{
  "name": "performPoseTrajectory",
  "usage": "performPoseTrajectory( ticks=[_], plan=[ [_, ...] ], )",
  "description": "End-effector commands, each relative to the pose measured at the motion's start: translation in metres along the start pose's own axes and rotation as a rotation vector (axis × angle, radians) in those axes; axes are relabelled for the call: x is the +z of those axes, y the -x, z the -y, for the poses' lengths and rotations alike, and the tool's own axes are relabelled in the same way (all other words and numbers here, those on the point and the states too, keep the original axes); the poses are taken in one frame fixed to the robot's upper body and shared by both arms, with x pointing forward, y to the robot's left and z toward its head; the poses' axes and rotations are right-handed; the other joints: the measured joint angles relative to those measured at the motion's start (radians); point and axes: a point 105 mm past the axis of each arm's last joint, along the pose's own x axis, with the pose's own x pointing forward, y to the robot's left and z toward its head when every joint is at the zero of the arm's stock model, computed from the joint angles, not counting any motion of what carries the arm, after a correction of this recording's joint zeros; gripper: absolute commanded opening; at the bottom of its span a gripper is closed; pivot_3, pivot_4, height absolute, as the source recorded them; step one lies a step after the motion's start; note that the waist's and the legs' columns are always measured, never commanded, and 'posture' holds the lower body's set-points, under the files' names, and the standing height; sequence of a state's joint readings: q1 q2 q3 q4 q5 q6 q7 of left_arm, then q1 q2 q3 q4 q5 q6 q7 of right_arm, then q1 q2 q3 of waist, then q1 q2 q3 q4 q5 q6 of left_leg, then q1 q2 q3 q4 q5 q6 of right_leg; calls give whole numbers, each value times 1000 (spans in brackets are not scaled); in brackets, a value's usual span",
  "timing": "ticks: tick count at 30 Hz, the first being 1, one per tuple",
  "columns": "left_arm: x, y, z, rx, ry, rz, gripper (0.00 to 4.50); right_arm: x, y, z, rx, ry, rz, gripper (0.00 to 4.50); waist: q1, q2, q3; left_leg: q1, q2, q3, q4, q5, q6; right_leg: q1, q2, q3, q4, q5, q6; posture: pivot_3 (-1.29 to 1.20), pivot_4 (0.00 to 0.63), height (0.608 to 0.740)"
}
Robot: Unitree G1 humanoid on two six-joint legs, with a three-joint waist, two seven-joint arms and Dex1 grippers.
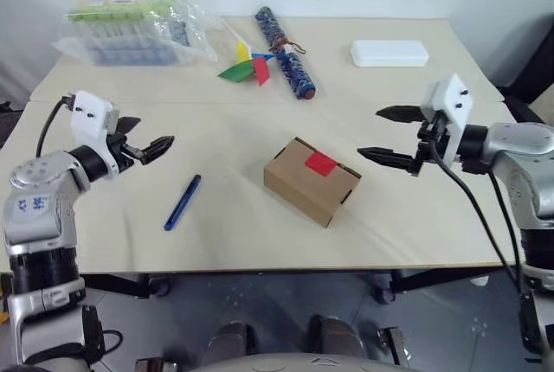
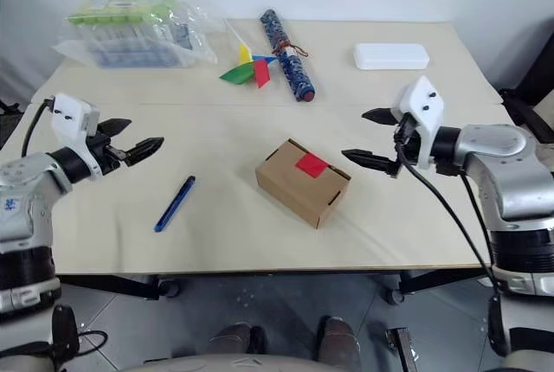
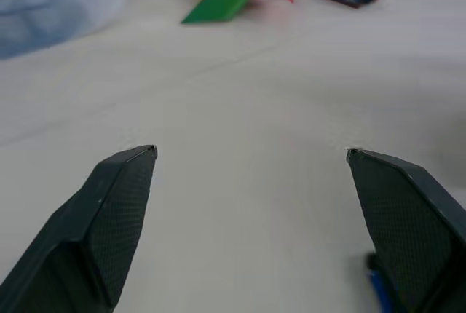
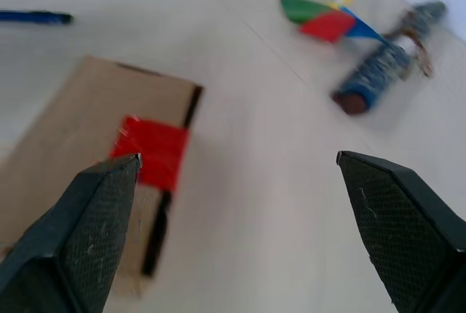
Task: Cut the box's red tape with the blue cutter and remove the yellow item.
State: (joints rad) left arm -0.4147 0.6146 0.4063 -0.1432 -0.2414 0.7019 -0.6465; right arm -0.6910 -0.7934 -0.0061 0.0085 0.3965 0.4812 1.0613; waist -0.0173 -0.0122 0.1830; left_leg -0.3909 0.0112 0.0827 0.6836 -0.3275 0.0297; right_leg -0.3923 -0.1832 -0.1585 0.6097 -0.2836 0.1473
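Left gripper (image 1: 149, 149) and right gripper (image 1: 388, 135), both with fingers spread wide and holding nothing, hover above the table (image 1: 415, 225) on either side of the work area. The box (image 1: 312, 181), a small brown carton, lies near the table's middle, just beside the right gripper and well apart from the left one; its flaps appear closed. The red tape (image 1: 320, 163) sits on the box's upper face, bridging the dark slot as the right wrist view shows, and looks whole, with no visible cut. The blue cutter (image 1: 183, 202) rests flat on the table between the left gripper and the box, touching neither and lying nearer the left gripper. The yellow item cannot be made out and is presumably inside the closed carton. At the far side lie a paper pinwheel (image 1: 249, 67), a blue patterned roll (image 1: 284, 50), a clear plastic bag (image 1: 138, 30) of goods and a white case (image 1: 389, 53), none of them part of the job. By this evidence the task stands at its very beginning: the cutter is yet to be grasped, the tape yet to be slit, the flap yet to be opened and the item yet to be withdrawn. The left gripper seems best placed to take the cutter while the right steadies the box.
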Motion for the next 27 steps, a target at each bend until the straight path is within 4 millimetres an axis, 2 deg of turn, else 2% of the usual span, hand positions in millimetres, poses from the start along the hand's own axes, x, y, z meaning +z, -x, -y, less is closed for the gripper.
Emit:
performPoseTrajectory(
  ticks=[1, 4, 9, 13, 18, 27],
  plan=[
    [1, 22, 28, 28, 9, 32, 4450, 13, -10, -6, 78, 41, 34, 4500, 0, 0, 0, 0, 0, 0, 0, 0, 0, 0, 0, 0, -1, 0, 0, 0, 150, 740],
    [-16, 32, 39, 91, 74, -37, 4450, 18, -19, -6, 113, 44, 50, 4500, 9, 0, 0, 0, 1, 0, 0, 0, -1, 0, 1, 0, -1, 0, 0, 0, 150, 740],
    [-30, 41, 53, 145, 107, -86, 4450, 20, -29, -8, 159, 42, 52, 4500, 22, 0, 0, 1, 1, 0, 1, 1, -2, 1, 1, 2, 0, 0, -1, 0, 150, 740],
    [-63, 57, 64, 160, 131, -208, 4450, 20, -32, -15, 221, 41, 27, 4500, 15, 0, 0, 1, 1, 0, 0, 0, -2, 1, 1, 1, -1, 0, -1, 0, 150, 740],
    [-80, 52, 80, 95, 133, -274, 4450, 20, -32, -17, 244, 46, 13, 4500, 21, 0, 0, 1, 1, 1, 0, 0, -3, 0, 2, 1, -1, 0, -2, 0, 150, 740],
    [-92, 40, 86, 92, 169, -316, 4450, 19, -28, -16, 238, 42, -8, 4500, 21, 1, 0, 1, 1, 1, 1, 0, -2, 1, 1, 2, -1, 0, -2, 0, 150, 740]
  ],
)
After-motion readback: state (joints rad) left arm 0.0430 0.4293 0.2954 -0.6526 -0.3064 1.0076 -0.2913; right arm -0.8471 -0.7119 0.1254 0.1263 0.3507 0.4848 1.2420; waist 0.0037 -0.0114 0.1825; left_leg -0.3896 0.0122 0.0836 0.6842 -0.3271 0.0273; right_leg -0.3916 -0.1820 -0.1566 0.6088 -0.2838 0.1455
